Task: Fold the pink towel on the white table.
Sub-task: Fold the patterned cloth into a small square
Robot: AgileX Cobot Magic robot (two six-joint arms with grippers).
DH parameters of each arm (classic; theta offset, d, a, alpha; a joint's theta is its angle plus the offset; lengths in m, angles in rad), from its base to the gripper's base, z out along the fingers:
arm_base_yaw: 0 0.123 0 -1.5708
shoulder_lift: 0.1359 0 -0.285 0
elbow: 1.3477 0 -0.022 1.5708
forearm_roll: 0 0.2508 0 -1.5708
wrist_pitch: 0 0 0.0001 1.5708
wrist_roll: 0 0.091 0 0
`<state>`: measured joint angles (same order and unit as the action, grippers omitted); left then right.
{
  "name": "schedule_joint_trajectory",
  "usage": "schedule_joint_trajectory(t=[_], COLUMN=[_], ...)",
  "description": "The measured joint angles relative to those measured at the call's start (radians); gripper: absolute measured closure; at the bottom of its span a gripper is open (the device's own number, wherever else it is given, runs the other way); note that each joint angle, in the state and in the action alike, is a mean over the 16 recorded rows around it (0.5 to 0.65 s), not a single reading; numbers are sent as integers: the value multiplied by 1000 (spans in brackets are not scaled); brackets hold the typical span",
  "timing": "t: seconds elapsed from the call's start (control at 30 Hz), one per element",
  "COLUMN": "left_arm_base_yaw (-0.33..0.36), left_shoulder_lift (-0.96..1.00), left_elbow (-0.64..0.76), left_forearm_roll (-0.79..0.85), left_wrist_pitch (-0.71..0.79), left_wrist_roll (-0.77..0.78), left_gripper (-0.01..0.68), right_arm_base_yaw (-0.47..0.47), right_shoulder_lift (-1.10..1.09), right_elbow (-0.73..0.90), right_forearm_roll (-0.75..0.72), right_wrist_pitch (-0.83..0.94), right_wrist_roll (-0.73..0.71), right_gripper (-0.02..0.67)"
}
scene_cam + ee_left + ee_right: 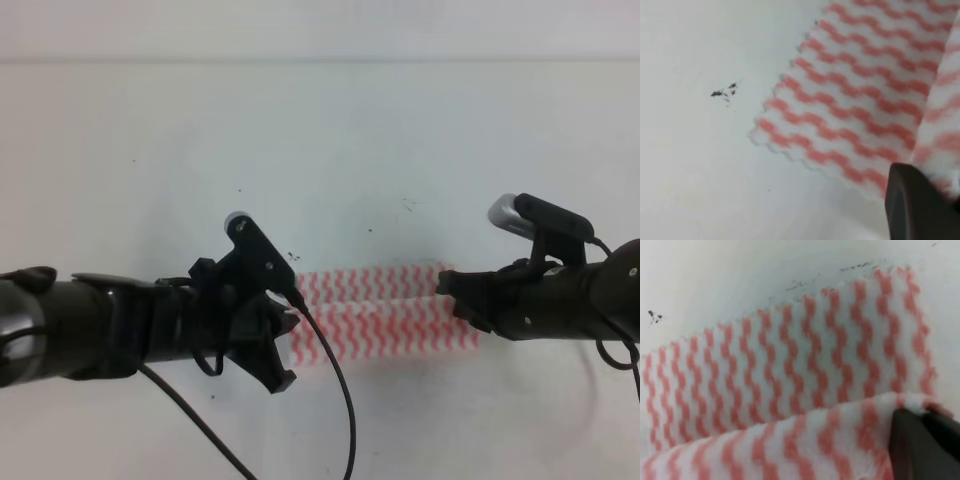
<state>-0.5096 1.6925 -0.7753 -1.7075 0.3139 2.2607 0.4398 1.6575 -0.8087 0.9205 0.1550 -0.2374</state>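
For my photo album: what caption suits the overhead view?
Two robot arms, left claw and right claw, grip opposite ends of the pink towel mid-fold on the white table.

Bare white table (320, 130) beyond pink towel (385, 318)

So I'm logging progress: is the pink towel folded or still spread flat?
Partly folded: the pink towel lies as a narrow band with one layer doubled over another, both end effectors at its ends.

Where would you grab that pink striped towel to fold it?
By its two short ends, one pincer from each side. The pink towel lies as a long flat strip on the white table, and the left pincer and right pincer already pinch raised edges there.
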Motion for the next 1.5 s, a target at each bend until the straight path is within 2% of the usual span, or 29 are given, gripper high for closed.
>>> schedule_joint_trajectory(t=[1.5], left_arm_base_yaw=[0], left_shoulder_lift=[107], left_elbow=[-110], left_forearm_roll=[-10], left_wrist_pitch=[-48], left_wrist_roll=[-2], left_gripper=[677], right_arm_base_yaw=[-30], right_shoulder_lift=[122], right_elbow=[-122], right_forearm_roll=[-47], right_wrist_pitch=[60], right_wrist_roll=[-2], right_gripper=[669])
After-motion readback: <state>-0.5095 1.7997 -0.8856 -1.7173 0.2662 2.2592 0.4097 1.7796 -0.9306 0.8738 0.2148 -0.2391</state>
